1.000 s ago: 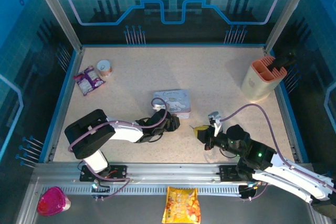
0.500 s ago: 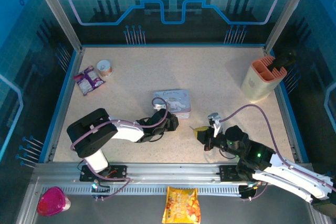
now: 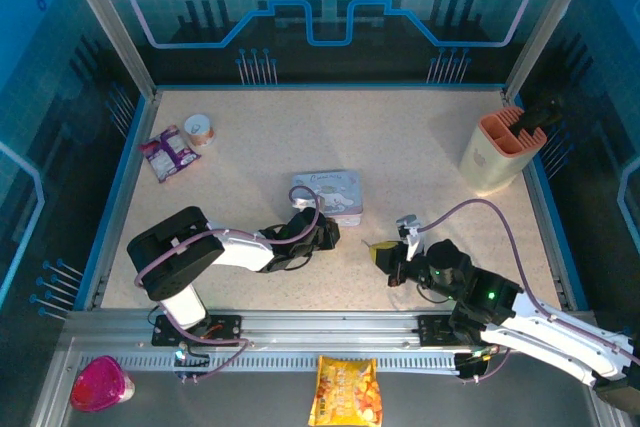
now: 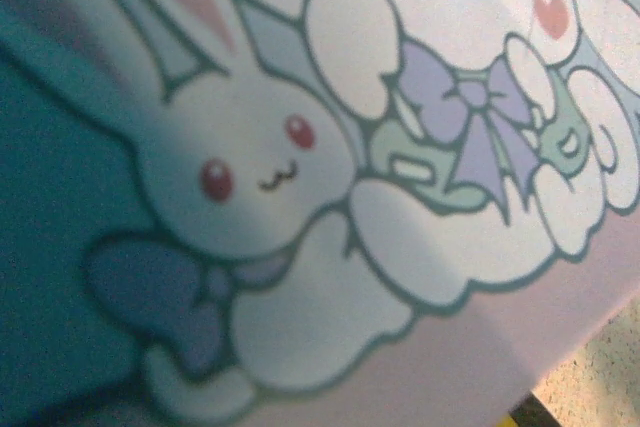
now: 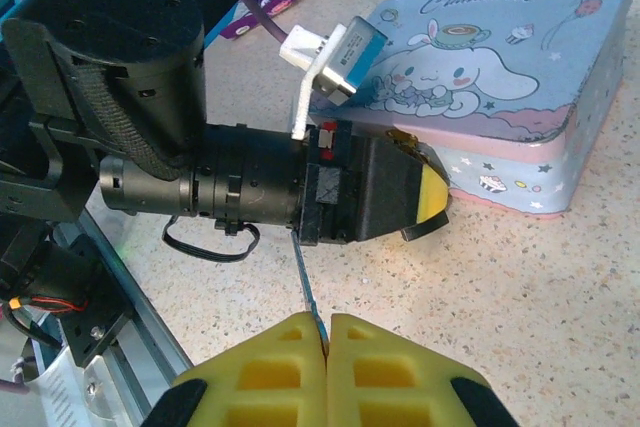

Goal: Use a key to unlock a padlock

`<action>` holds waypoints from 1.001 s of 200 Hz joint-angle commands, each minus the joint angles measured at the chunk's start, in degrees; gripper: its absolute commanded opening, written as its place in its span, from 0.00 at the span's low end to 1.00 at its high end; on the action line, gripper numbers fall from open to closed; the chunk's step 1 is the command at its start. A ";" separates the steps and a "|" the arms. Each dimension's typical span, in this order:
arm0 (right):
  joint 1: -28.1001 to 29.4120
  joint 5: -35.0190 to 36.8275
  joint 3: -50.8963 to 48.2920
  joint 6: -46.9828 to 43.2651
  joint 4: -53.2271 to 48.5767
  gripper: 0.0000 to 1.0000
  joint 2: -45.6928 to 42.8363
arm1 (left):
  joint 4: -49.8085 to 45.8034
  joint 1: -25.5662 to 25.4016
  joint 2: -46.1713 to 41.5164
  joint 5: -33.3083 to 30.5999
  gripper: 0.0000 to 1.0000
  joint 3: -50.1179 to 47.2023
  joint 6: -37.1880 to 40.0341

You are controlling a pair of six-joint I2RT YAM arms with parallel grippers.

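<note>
At table centre, against the near wall of the pastel cartoon tin (image 5: 520,67), both arms meet. Yellow foam pads of the right gripper (image 5: 327,325) are pressed flat together, pinching the key (image 5: 306,285): a thin, pale silvery blade seen edge-on, poking out toward the left gripper (image 5: 428,195). That one lies low over the table (image 5: 560,277), nose just beside the tin. It is seen side-on, so I cannot tell what its jaws are closed on. I take the small dark piece under its yellow tip to be the padlock (image 5: 424,231), though it is too small to confirm. No keyhole is visible.

Step in hand, as I judge it: bring the key tip to the keyhole.
- Line the blade with the lock's axis before advancing.
- Go slowly, with the lock body braced against the push.
- Turn only once the blade is fully seated.
- A thin key in soft foam may swivel under side load.
</note>
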 commanded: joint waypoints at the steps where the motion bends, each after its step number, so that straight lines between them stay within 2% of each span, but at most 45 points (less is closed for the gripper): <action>1: 0.85 2.30 -1.38 3.71 1.38 0.00 0.95 | 0.10 0.07 -2.30 1.99 0.12 -1.03 -0.98; 72: 0.39 -0.27 -6.43 15.01 9.41 0.00 8.31 | 0.41 0.94 -5.33 7.95 0.08 -1.42 0.26; 103: -3.28 -5.84 -8.34 19.75 12.68 0.00 11.48 | 3.76 1.47 -6.01 10.77 0.07 -2.74 0.28; 130: -7.61 -11.04 -10.91 24.75 19.46 0.00 14.43 | 7.63 1.65 -5.70 13.40 0.06 -3.28 0.12; 200: -10.84 -16.99 -12.99 29.02 35.88 0.00 25.21 | 15.15 2.95 -4.95 21.02 0.03 -3.55 -5.25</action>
